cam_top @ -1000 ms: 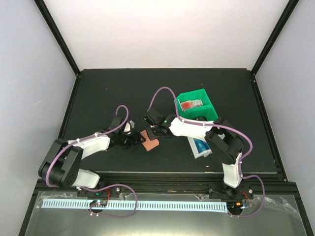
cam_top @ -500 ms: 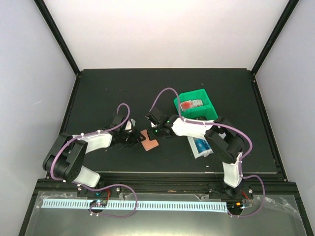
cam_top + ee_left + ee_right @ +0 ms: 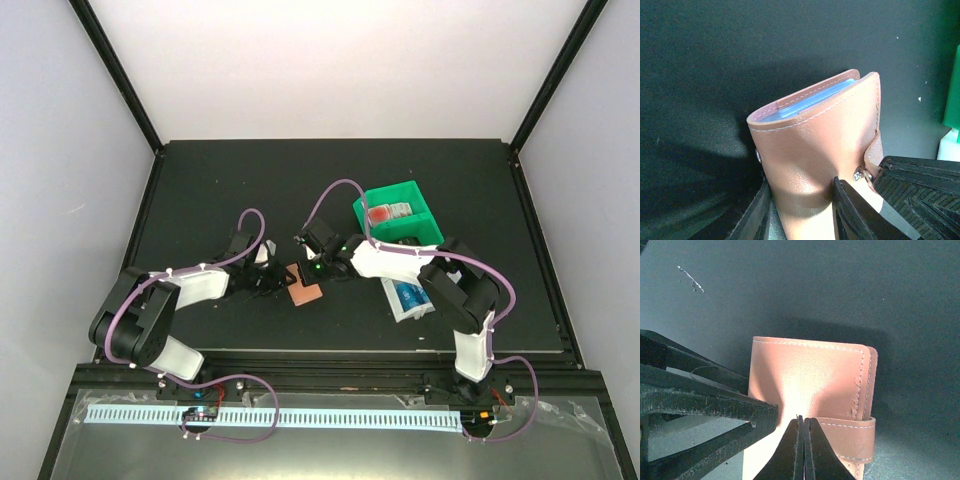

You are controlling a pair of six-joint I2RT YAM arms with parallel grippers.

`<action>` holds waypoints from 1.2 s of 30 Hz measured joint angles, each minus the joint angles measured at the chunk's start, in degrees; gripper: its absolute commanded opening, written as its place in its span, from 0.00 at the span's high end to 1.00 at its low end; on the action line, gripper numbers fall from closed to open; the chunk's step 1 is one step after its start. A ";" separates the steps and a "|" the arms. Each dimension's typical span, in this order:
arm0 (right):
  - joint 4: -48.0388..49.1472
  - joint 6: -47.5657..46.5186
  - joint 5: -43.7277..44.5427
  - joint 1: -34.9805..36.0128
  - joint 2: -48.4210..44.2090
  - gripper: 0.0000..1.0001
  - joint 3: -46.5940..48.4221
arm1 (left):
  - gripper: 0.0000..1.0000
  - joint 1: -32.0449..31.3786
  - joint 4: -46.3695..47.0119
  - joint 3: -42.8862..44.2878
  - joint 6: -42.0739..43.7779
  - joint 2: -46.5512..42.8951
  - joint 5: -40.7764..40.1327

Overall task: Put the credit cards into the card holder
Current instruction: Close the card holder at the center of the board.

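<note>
card holder (image 3: 815, 135) folded on the bench (image 3: 200, 190), blue credit cards (image 3: 812, 97) inside. left end effector (image 3: 801, 186) looks part open over it; right end effector (image 3: 803, 421) fully closed, tips at its cover.

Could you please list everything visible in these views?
salmon-pink folded leather-like card holder: one, pink, table centre, between the grippers.
bright blue plastic cards: count unclear, blue, edges showing inside the holder.
green plastic bin: one, green, right of centre, red-and-white contents.
white container: one, white, blue contents, nearer than the bin.
black table: one, black, under everything.
left gripper: one, black, part open at the holder.
right gripper: one, black, shut, tips on the holder.
</note>
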 measured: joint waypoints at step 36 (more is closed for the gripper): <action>0.15 -0.02 -0.76 -0.04 1.16 0.99 0.20 | 0.66 0.09 0.52 0.00 0.04 0.48 0.20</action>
